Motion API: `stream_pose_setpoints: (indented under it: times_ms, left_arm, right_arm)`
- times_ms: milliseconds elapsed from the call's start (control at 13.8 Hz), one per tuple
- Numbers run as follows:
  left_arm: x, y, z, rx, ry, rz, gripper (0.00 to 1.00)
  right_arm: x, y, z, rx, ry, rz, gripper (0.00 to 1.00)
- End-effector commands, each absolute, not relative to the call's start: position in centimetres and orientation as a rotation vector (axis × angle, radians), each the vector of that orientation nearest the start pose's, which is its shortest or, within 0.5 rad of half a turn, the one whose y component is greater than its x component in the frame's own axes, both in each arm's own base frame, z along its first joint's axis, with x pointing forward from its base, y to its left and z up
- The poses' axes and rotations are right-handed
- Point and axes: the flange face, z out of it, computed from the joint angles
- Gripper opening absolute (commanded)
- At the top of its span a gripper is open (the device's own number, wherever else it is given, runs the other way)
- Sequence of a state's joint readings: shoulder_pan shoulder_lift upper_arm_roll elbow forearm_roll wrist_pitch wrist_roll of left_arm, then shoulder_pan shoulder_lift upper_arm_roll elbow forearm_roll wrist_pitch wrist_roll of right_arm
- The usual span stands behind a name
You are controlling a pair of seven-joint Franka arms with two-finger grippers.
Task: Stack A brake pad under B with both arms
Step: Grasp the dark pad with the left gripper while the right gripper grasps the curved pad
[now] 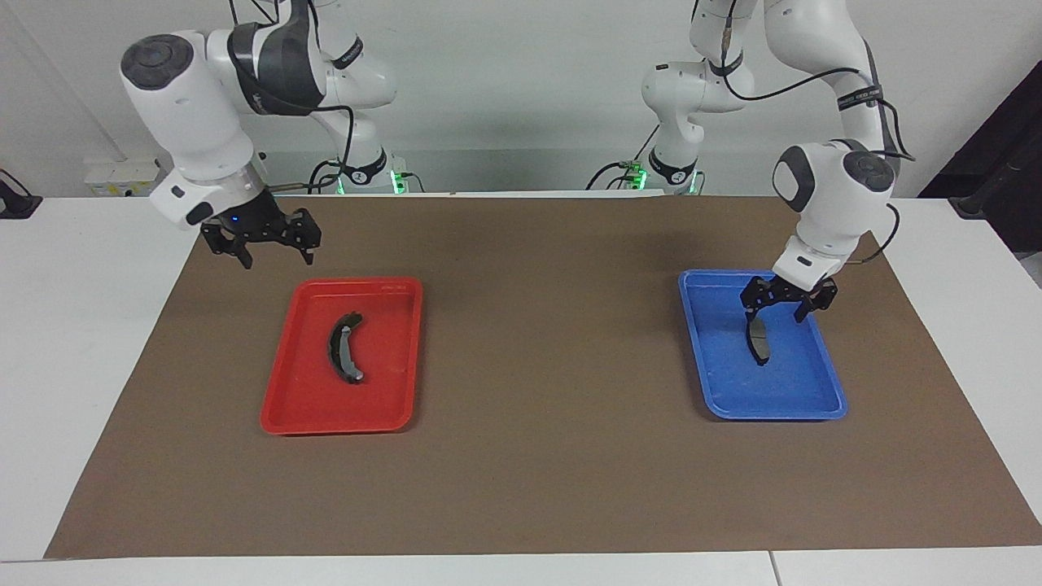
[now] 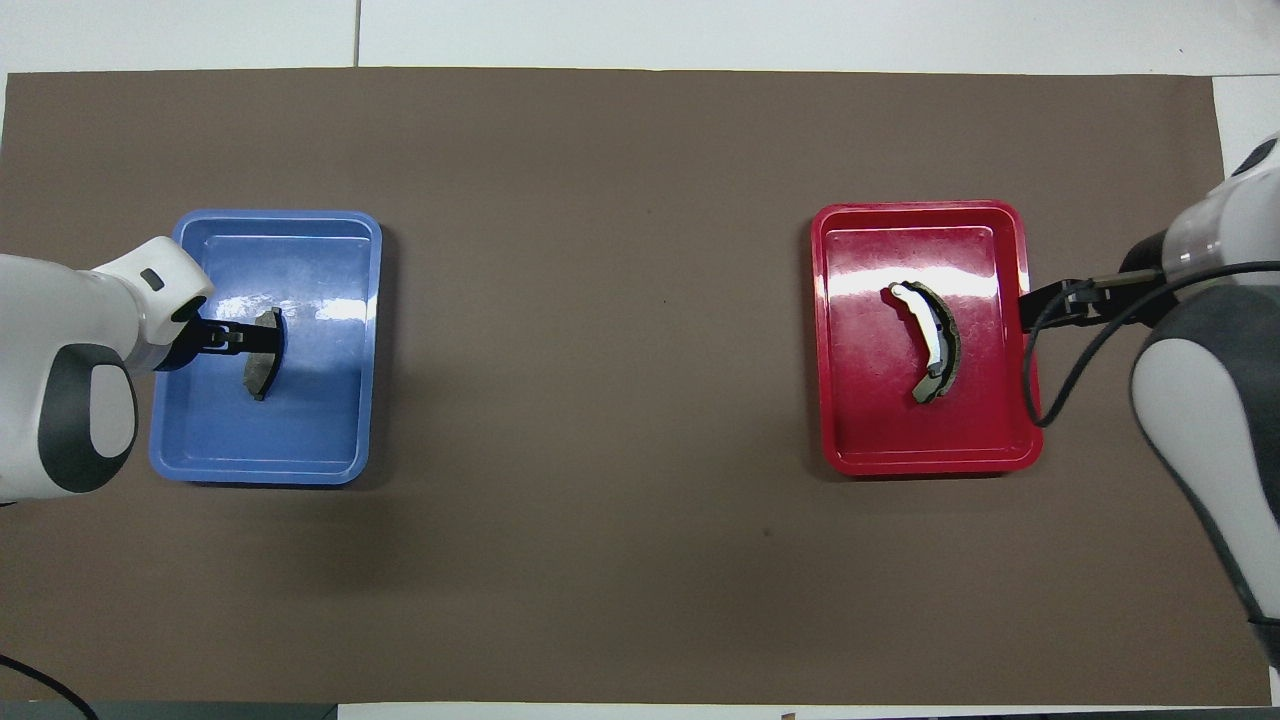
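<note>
Trays sit at either end of the brown mat [image 1: 537,456] on the desk [image 1: 81,325] in the facing view: a red tray [image 1: 301,407] toward the right arm's end and a blue tray [image 1: 733,399] toward the left arm's end. In the red tray lies B [image 1: 345,347], a long crescent pad with a black back, a grey strip along its curve and small lugs at the tips. The right hand [image 1: 275,254] hangs in the air just off that tray's robot-side corner, its fingers spread wide and holding nothing. The left hand [image 1: 780,308] is over the blue tray, open above one end of the A brake pad [image 1: 759,342], a short, dark grey, lens-shaped piece that stands on edge in the tray. In the overhead view the A brake pad [image 2: 265,352] shows a curved edge and a straight one, with the left hand [image 2: 232,338] open over its side, while B [image 2: 932,342] curves across the middle of the red tray [image 2: 850,440] and the right hand [image 2: 1050,300] sits at that tray's rim; the blue tray [image 2: 330,440] holds only the short pad.
</note>
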State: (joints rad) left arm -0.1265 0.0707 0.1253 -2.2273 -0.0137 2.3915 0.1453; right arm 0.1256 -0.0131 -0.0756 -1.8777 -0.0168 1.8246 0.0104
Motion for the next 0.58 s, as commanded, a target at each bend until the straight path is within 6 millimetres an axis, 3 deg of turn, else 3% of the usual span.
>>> stream_pose_setpoints:
  times_ms: [0,217,361,506]
  left_arm:
    - [54.0,0.1,31.7,-3.103,0.242,-0.147,1.0]
    - [54.0,0.1,30.5,-3.103,0.234,-0.121,0.99]
    - [54.1,0.1,29.8,-3.102,0.234,-0.109,0.96]
    - [54.2,0.2,29.3,-3.1,0.234,-0.116,0.86]
  right_arm:
    - [55.5,3.4,45.3,-3.129,-0.021,0.061,0.99]
    - [55.9,3.4,39.9,-3.13,-0.021,0.053,0.99]
    - [55.6,3.5,37.5,-3.13,-0.018,0.041,0.99]
    - [55.6,3.5,35.8,-3.133,-0.02,0.058,0.93]
